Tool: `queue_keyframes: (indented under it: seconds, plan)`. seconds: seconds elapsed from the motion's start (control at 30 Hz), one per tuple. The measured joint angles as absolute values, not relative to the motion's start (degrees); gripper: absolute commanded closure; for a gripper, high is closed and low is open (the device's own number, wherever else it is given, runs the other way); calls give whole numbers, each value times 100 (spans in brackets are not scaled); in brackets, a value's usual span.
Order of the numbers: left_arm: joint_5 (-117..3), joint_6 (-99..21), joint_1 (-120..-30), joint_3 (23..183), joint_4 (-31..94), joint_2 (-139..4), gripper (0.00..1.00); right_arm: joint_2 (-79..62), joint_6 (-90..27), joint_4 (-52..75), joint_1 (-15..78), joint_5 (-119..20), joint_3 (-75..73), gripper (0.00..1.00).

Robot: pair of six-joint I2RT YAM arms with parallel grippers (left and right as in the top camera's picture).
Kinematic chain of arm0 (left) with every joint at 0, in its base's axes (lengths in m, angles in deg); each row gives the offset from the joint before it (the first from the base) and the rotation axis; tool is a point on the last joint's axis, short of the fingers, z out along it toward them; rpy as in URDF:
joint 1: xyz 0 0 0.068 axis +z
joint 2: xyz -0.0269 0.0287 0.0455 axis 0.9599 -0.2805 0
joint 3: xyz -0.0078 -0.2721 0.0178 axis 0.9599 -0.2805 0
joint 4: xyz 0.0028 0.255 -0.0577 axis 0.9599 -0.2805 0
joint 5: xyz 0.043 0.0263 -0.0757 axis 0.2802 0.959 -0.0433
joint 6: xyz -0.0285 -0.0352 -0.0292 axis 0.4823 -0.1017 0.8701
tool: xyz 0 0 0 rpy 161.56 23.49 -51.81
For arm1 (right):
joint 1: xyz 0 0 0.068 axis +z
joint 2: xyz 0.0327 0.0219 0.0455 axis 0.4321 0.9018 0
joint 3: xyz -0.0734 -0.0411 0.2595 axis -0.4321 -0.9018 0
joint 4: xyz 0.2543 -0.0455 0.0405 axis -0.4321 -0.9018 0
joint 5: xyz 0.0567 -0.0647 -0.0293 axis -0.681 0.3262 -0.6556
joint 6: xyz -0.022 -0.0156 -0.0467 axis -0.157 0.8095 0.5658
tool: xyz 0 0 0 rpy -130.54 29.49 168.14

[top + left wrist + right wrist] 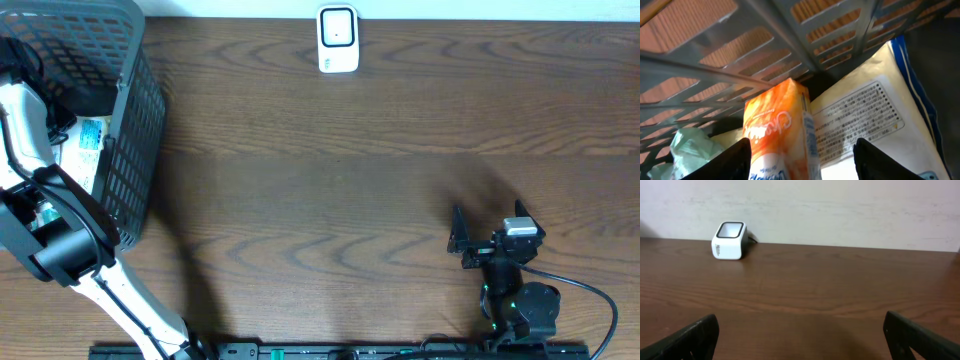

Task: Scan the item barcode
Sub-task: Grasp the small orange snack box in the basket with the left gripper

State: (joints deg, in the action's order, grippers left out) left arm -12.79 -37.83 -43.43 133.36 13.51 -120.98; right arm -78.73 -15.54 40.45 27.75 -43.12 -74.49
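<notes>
- Left gripper [801,159] is inside the basket [765,35], fingers part-open astride the orange carton [772,125] (not yet gripped), placed to lift it.
- Right gripper [800,337] is wide open and empty, facing the scanner [730,241].

at the lower centre of the left wrist view, the orange carton [775,125] bears white looping script across its face. right of it, the pale packet [865,120] carries a boxed panel of dense small black print, too fine to make out.
</notes>
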Motion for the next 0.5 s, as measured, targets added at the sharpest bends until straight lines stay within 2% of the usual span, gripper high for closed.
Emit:
queue_keyframes:
  seconds: [0.3,0.5]
  plan:
    - [-1277,-3778,-4343,13336,1476,-12109,37,-7873,-1554,4045,2775,-4312,-7449,1]
    - [-1273,-3776,-4343,13336,1400,-12247,58,-7873,-1554,4045,2775,-4312,-7449,1]
